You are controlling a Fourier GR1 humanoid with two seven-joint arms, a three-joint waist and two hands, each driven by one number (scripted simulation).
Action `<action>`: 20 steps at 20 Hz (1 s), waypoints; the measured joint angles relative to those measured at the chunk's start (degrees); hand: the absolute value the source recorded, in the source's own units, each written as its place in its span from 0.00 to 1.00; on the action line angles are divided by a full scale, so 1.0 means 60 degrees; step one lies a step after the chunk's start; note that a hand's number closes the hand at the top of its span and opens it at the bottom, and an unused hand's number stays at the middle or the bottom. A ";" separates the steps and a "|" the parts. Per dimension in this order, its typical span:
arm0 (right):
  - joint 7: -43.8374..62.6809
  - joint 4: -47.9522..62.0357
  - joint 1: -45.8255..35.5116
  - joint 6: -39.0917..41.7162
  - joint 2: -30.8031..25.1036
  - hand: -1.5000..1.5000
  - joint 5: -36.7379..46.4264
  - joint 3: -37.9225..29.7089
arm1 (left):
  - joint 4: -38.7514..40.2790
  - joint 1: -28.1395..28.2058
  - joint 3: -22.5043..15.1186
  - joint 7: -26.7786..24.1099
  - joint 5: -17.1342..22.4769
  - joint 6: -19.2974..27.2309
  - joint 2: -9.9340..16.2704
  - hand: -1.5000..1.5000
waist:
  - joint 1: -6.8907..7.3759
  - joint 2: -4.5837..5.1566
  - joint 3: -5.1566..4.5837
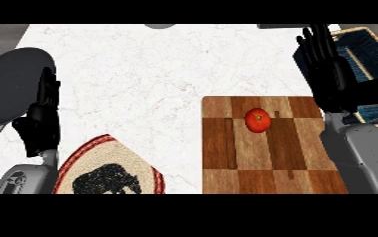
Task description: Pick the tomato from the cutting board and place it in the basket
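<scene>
Head view, steeply down onto a white marbled bench [148,71]

Lower right: a wooden cutting board [236,166] in light and dark brown patches, flat on the bench, its far edge about midway up the scene and its near edge cut off at the bottom

On the board, toward its far half and a little left of centre: the tomato [258,120], red, round, with a small dark stem spot on top, sitting alone on the wood and touched by nothing

Upper right corner: the basket [362,56], dark blue inside with a pale woven rim, only partly seen, lying beyond the board's far right corner and largely hidden behind the right arm

Right robot hand [325,71], black, raised above the right edge of the board, fingers straight and pointing away toward the far side, slightly spread, holding nothing; near the tomato but clearly apart from it, off to its right and farther back; grey forearm running down along the board's right edge to the bottom

Left robot hand [40,116], black, at the left edge of the scene, fingers extended upward and close together, empty, resting well apart from board and tomato; grey forearm below it

Bottom centre-left: a rounded mat [111,173] with a red border, beige field and a black animal shape on it, partly cut off, just left of the cutting board without touching it
</scene>
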 measured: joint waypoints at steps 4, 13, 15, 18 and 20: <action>0.0062 -0.0869 0.0991 -0.0325 -0.0136 1.00 0.0447 -0.0023 | -0.0546 0.0146 -0.0243 0.0086 0.0102 -0.0341 -0.0269 0.50 | 0.0106 -0.0105 -0.0076; 0.0167 -0.2092 0.2129 -0.2016 0.0554 0.00 0.4090 0.2904 | -0.1638 0.0702 -0.1080 0.0321 0.0888 -0.1276 -0.1005 0.50 | 0.0278 -0.0199 -0.0137; 0.0897 -0.2006 0.2161 -0.3050 0.0889 0.00 0.5119 0.3247 | -0.1796 0.0750 -0.1123 0.0426 0.0933 -0.1293 -0.1043 0.50 | 0.0266 -0.0211 -0.0144; 0.2276 -0.1723 0.2032 -0.4068 0.0709 0.00 0.6583 0.3196 | -0.1936 0.0824 -0.1138 0.0495 0.0943 -0.1300 -0.1034 0.50 | 0.0182 -0.0241 -0.0176; 0.3301 -0.1598 0.2080 -0.4363 0.0351 0.00 0.7475 0.3113 | -0.1978 0.0904 -0.1097 0.0531 0.0933 -0.1269 -0.0993 0.50 | 0.0063 -0.0284 -0.0204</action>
